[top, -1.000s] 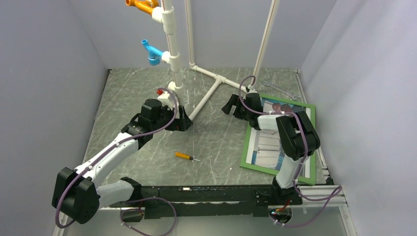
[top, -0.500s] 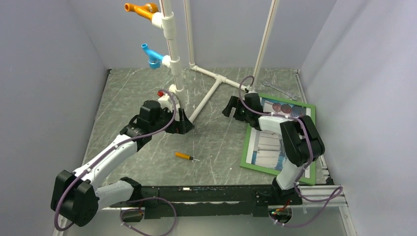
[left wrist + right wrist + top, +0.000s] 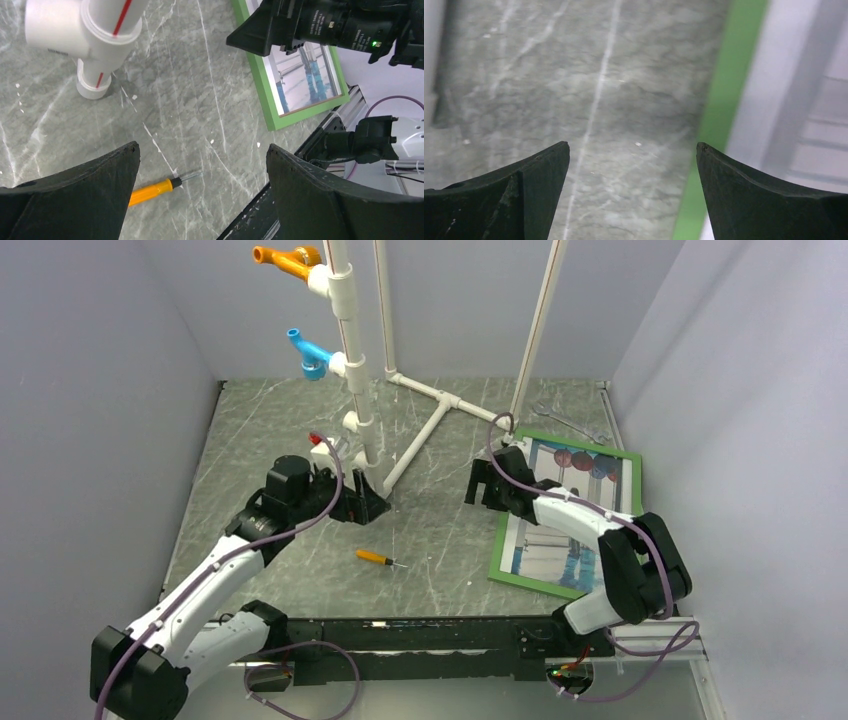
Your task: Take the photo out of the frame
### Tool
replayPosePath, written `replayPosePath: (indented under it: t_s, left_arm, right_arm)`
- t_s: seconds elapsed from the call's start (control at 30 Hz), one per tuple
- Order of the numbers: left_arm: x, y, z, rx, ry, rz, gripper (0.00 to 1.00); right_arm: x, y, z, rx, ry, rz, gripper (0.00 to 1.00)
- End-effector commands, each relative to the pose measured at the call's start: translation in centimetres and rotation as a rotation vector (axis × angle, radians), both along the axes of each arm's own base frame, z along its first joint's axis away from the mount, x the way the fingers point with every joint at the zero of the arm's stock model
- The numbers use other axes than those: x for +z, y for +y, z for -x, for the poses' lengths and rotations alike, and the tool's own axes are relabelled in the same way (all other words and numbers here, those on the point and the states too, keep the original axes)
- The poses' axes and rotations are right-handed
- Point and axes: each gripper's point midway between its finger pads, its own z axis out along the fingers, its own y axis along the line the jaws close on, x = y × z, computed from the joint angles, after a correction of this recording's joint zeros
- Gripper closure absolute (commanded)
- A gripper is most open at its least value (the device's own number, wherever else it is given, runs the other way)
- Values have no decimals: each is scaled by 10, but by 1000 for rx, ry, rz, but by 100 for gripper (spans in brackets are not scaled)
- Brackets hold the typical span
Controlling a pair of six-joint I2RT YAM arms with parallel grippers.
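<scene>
While open, right gripper (image 3: 479, 483) above frame (image 3: 497, 540) edge

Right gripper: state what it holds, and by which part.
Nothing. The right gripper is open, its jaws apart over a green rail of the frame without closing on it. The left gripper is open and empty too.

One frame (image 3: 503, 525), one photo (image 3: 545, 545), one screwdriver (image 3: 372, 557) (orange-handled), one wrench (image 3: 566, 420)
</scene>
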Motion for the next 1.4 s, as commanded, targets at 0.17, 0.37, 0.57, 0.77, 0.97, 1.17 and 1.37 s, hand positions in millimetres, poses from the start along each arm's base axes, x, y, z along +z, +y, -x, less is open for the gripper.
replayPosePath:
  t_s: [0.17, 0.37, 0.57, 0.77, 0.97, 1.17, 1.37]
  left_arm:
    - [-1, -13, 27, -107, 40, 108, 1]
    - [-9, -27, 43, -147, 62, 101, 1]
    - [-14, -55, 64, -213, 79, 118, 1]
    - [-14, -72, 75, -257, 93, 120, 1]
    - [-15, -71, 79, -250, 79, 103, 1]
    - [-25, -71, 78, -235, 81, 114, 1]
    - [-30, -74, 78, -241, 105, 112, 1]
  right_arm:
    - [-7, -61, 30, -247, 77, 181, 12]
    - [-21, -59, 35, -245, 123, 201, 29]
    - [-28, -50, 39, -254, 124, 218, 44]
    - [-38, -47, 43, -306, 154, 254, 61]
    - [-37, -50, 48, -324, 138, 296, 62]
    - [-32, -36, 50, -295, 107, 244, 74]
    - [-32, -10, 49, -256, 115, 157, 83]
